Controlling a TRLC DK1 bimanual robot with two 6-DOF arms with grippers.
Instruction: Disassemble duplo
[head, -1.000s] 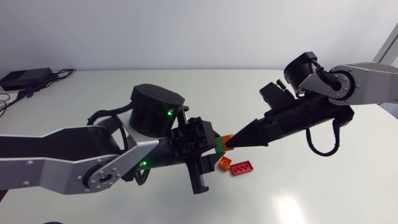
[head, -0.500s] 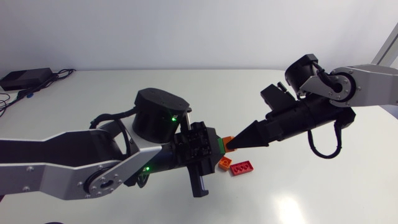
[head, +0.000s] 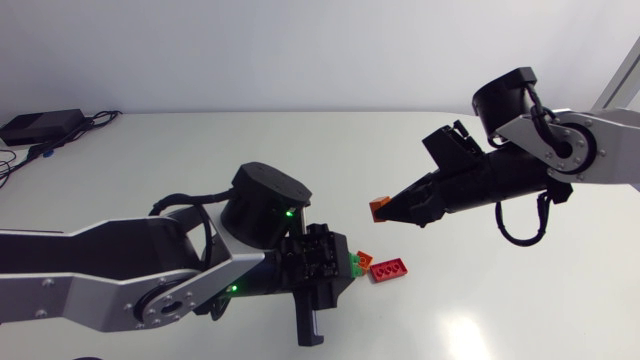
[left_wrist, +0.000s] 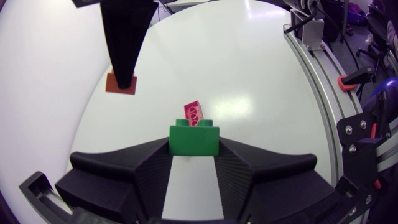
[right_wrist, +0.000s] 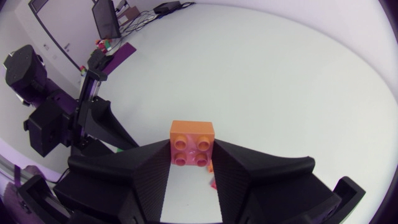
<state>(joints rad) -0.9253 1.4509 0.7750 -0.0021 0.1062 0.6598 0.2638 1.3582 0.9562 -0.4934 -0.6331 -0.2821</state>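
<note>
My left gripper is shut on a green brick, which sits between its fingers in the left wrist view. My right gripper is shut on an orange brick, held above the table and apart from the green one; the right wrist view shows that brick studs up between the fingers. A red brick lies on the table just right of my left gripper, ahead of the green brick. A small orange brick lies beside it.
A black box with cables sits at the table's back left corner. My left arm's round joint housing stands high behind its gripper. White tabletop spreads to the front right.
The orange and green bricks have come apart. My right gripper drew back up and right with the orange brick; my left gripper shifted toward the table's front with the green one.
</note>
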